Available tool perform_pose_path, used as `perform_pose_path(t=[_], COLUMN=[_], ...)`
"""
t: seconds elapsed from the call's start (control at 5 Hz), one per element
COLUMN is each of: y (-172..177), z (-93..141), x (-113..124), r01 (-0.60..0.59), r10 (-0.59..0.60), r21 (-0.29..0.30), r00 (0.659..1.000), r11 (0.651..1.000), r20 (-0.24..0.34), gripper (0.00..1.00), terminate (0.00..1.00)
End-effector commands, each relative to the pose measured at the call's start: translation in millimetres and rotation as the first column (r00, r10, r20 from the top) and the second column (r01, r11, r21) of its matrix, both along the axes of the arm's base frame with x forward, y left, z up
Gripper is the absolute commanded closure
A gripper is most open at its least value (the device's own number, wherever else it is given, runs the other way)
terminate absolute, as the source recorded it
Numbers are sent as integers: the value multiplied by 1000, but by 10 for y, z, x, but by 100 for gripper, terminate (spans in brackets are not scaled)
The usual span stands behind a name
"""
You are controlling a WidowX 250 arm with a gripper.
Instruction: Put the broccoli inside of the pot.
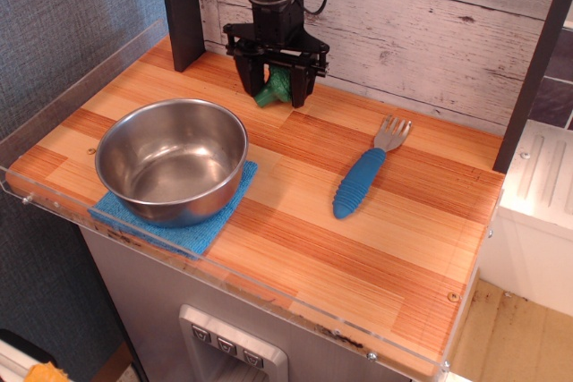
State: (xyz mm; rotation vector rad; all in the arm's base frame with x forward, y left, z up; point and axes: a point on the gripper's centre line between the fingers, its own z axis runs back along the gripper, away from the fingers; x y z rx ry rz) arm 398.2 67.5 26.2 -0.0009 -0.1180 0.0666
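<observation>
The small green broccoli sits at the back of the wooden table, between the two black fingers of my gripper. The fingers press against both of its sides, so the gripper is shut on it, at or just above the table surface. Most of the floret is hidden by the fingers. The pot, a wide shiny steel bowl, stands empty at the front left on a blue cloth, about a hand's width in front and to the left of the gripper.
A blue-handled fork lies to the right of the middle. A dark post stands at the back left, close to the gripper. A clear plastic rim runs along the left and front edges. A plank wall lies behind.
</observation>
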Motion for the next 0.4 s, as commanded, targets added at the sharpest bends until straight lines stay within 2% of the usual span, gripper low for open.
perform_pose_path(t=[0.0,0.2], y=[-71,-77], z=[238,393], x=[27,32], r01=[50,65], r10=[-50,-66], r21=[17,19], r00=[998,996], r11=[999,998], r20=[36,66], gripper=[100,100], terminate=[0,0])
